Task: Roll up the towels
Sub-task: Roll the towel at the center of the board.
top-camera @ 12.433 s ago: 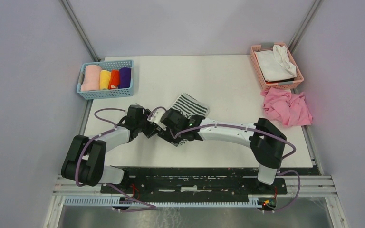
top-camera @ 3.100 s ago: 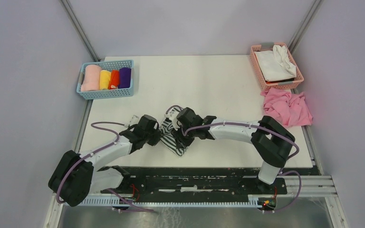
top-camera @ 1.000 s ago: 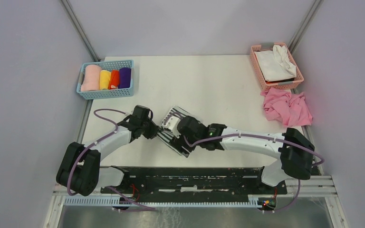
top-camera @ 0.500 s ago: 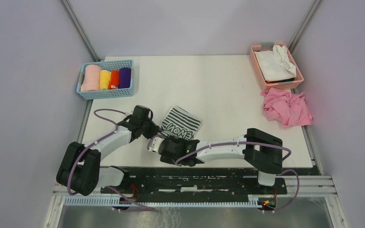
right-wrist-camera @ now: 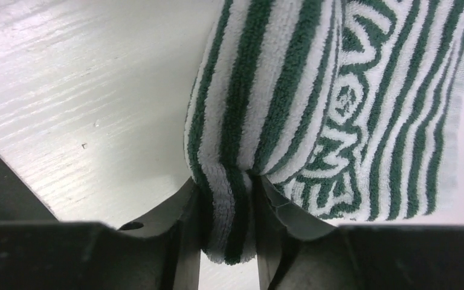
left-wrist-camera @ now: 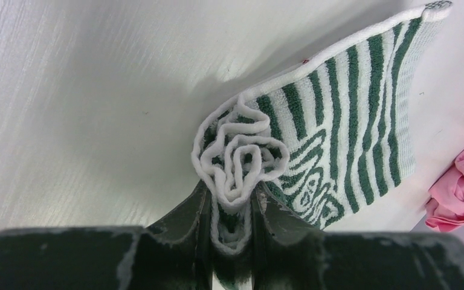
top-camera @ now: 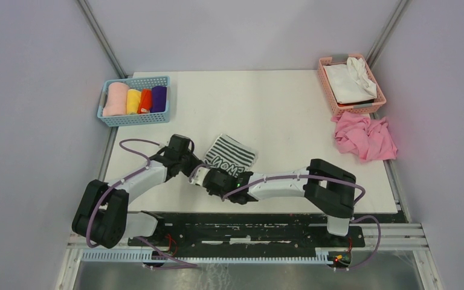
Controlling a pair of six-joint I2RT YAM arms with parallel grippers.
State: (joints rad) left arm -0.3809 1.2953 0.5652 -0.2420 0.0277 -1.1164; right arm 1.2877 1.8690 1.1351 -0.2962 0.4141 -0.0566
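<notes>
Since half a second ago the right jaws have been brought up to the striped towel (right-wrist-camera: 266, 90) and narrowed, and its near folded edge is now pinched between them. Just beside them, the towel's rolled end is gripped by the closed left jaws. The towel is laid on the worktop (top-camera: 278, 109) toward its front, and of its lettering "OME" can be read. Farther back, a purple roll (top-camera: 159, 98) is seen in the blue basket (top-camera: 134, 118), well apart at the left.
</notes>
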